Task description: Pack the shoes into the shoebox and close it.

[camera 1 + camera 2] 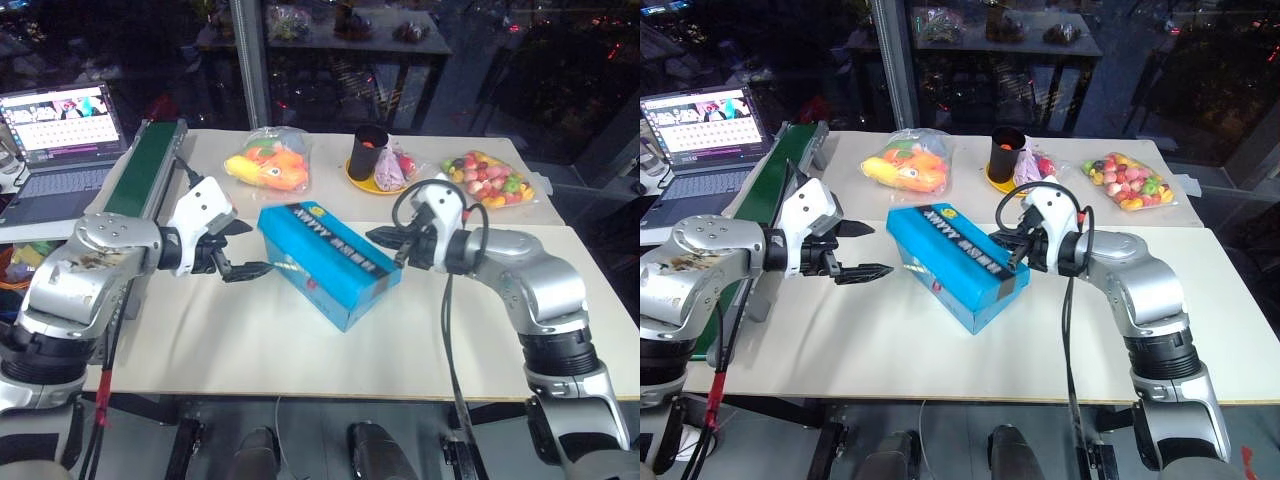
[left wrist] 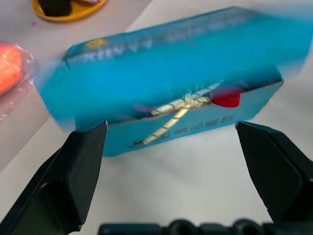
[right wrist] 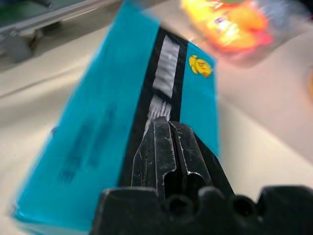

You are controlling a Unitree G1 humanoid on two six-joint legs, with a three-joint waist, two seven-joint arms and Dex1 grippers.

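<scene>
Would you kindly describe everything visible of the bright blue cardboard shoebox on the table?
The bright blue cardboard shoebox is a long rectangular box with white lettering and a small yellow emblem on its lid. The lid is down, though a cream-yellow lace and a bit of red fabric poke from the seam on one long side. It lies flat and diagonal on the pale table, between the two grippers. Whether either gripper touches it cannot be told.

You've got a laptop (image 1: 62,130) at far left, open (screen lit), a green conveyor (image 1: 147,167) beside it. Along the table (image 1: 300,350) back edge: bag with an orange toy animal (image 1: 268,165), black cup (image 1: 369,152) on a yellow plate (image 1: 357,180), bag of colourful candies (image 1: 487,178).
</scene>
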